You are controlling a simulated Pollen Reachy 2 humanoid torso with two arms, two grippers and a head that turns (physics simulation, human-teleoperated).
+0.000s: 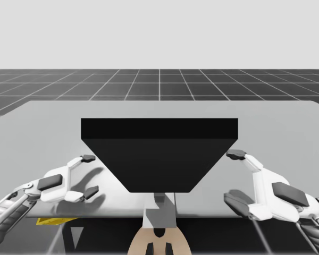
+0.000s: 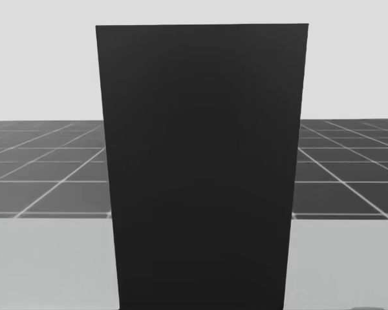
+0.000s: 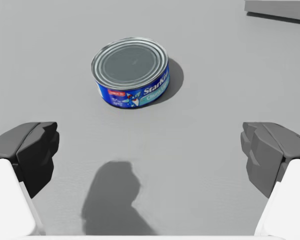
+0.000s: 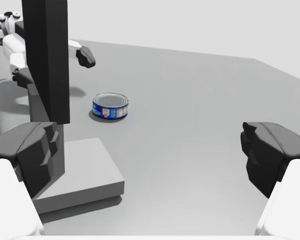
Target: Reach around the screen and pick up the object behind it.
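Both fingers of the robot's left hand [image 3: 150, 150] stood wide apart with nothing between them, poised over the plain grey tabletop [image 3: 230, 75]. Ahead of that hand, well clear of its fingers, the low round tin can with a blue label [image 3: 131, 72] sat upright on the tabletop, its lid facing up. The right hand [image 4: 150, 155] was spread open and empty too. Ahead of the right hand, the can [image 4: 110, 106] lay behind the tall flat black screen [image 4: 46, 55], apart from the screen's grey block base [image 4: 85, 170]. From above, the left hand [image 1: 89, 175] and the right hand [image 1: 235, 178] flanked the screen [image 1: 159, 154], one at each side. From the robot's head, the screen [image 2: 200, 168] covered the middle of the tabletop.
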